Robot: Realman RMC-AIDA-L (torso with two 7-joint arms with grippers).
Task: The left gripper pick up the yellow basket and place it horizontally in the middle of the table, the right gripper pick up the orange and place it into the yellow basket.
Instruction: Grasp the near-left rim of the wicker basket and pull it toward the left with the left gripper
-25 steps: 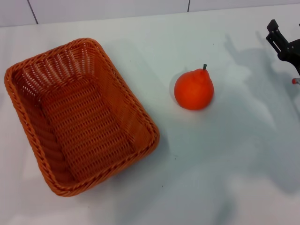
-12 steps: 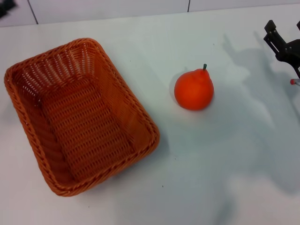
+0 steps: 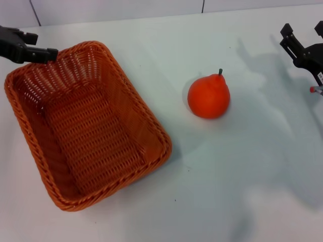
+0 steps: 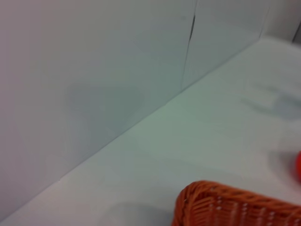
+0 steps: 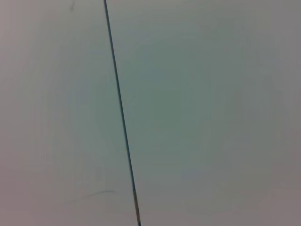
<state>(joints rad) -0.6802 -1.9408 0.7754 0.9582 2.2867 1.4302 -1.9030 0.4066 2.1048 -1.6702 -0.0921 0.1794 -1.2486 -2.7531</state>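
The basket (image 3: 165, 145), an orange-brown woven wicker one, lies at an angle on the left of the white table (image 3: 242, 171). Its corner also shows in the left wrist view (image 4: 221, 203). My left gripper (image 3: 42, 45) is open at the basket's far left corner, just over the rim. The orange (image 3: 208, 97), with a short dark stem, stands on the table to the right of the basket; a sliver of it shows in the left wrist view (image 4: 298, 167). My right gripper (image 3: 303, 31) is open at the far right edge, well away from the orange.
A pale wall with vertical seams (image 3: 203, 6) runs along the table's back edge. The right wrist view shows only a plain pale surface with a dark seam (image 5: 121, 117). Bare tabletop lies between the basket and the orange and in front of them.
My left gripper has come in from the upper left and moved right to the basket's far corner. My right gripper has shifted slightly left. The basket and the orange have not moved.
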